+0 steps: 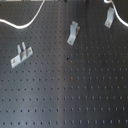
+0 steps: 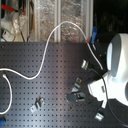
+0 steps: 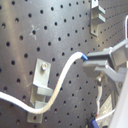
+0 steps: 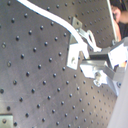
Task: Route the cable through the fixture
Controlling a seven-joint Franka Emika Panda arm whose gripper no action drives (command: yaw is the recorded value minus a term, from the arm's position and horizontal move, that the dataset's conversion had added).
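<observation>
The cable (image 3: 60, 80) curves across the dark pegboard (image 3: 60, 30) and crosses a bolted metal clip (image 3: 41, 85). Its blue-marked stretch sits at the grey gripper (image 3: 100, 62) fingers. A second bracket (image 3: 97, 15) stands apart.

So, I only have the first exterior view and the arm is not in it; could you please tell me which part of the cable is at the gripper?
Observer: In the first wrist view a blue-marked stretch of the cable is right at the gripper; I cannot tell whether the jaws pinch it.
Operator: Thank you. Does it cross any clip on its way there?
Observer: Yes, in the first wrist view it crosses the lower part of a metal clip screwed to the board.
</observation>
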